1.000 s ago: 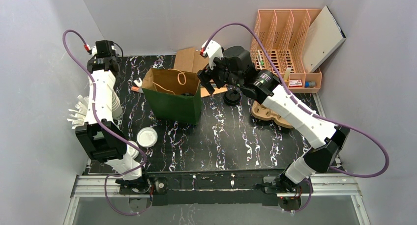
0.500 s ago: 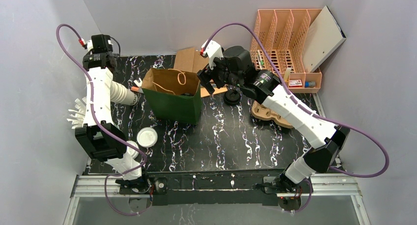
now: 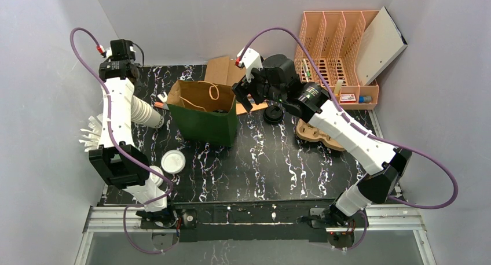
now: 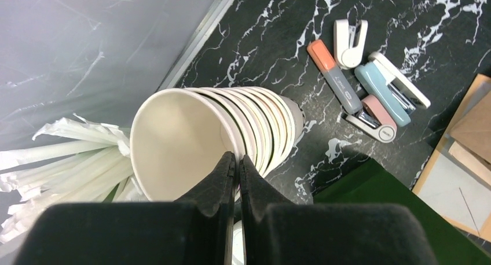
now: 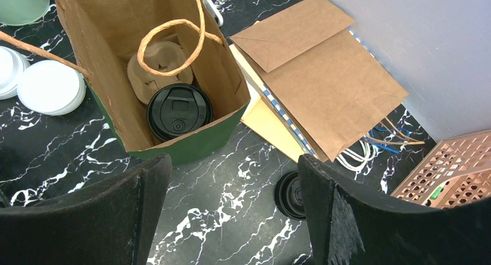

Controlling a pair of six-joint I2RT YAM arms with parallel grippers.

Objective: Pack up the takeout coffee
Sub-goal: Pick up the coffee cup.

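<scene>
Your left gripper (image 4: 236,161) is pinched shut on the rim of the top cup in the stack of paper cups (image 4: 173,137), which is tilted over near the far-left corner of the table (image 3: 278,155). Your right gripper (image 5: 228,175) hangs wide open and empty above the green paper bag (image 5: 104,91) by the middle of the far edge. Inside the bag, one black-lidded cup (image 5: 178,111) already sits in the cardboard carrier (image 5: 156,65) with the slot beside it empty, so I'd judge you about midway: a second cup has yet to be separated, lidded and set in.

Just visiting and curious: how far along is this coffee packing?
One lidded cup already sits in the carrier inside the bag; the slot beside it looks empty. In hand: the left gripper pinches the rim of the stacked paper cups. The right gripper hangs open above the bag. A second coffee is probably left.
</scene>
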